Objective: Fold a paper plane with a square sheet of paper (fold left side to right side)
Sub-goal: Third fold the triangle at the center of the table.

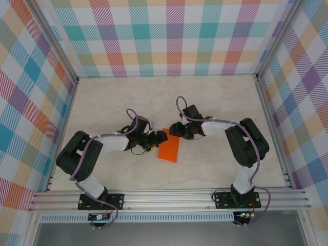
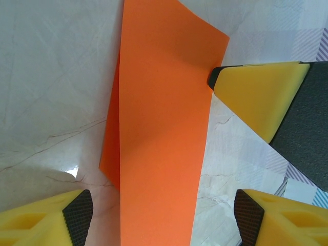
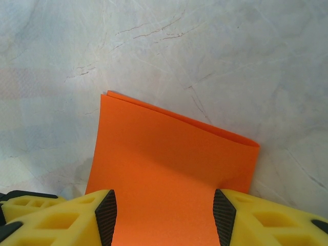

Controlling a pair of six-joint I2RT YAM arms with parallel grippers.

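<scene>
The square sheet of paper (image 1: 170, 148) lies on the table folded in half, a narrow bright orange rectangle with two layers. In the left wrist view the top layer (image 2: 164, 128) sits slightly off the bottom one, which peeks out at the left. My left gripper (image 1: 158, 137) is open at the sheet's left side, its fingers wide apart around the paper (image 2: 164, 215). My right gripper (image 1: 178, 131) is open at the far end, straddling the folded sheet (image 3: 169, 164) with nothing pinched (image 3: 164, 212). One right finger (image 2: 256, 92) touches the paper's edge.
The pale marble-patterned tabletop (image 1: 128, 97) runs out on all sides of the paper. Checkered walls (image 1: 174, 36) close in the back and both sides. An aluminium rail (image 1: 169, 197) with the arm bases runs along the near edge.
</scene>
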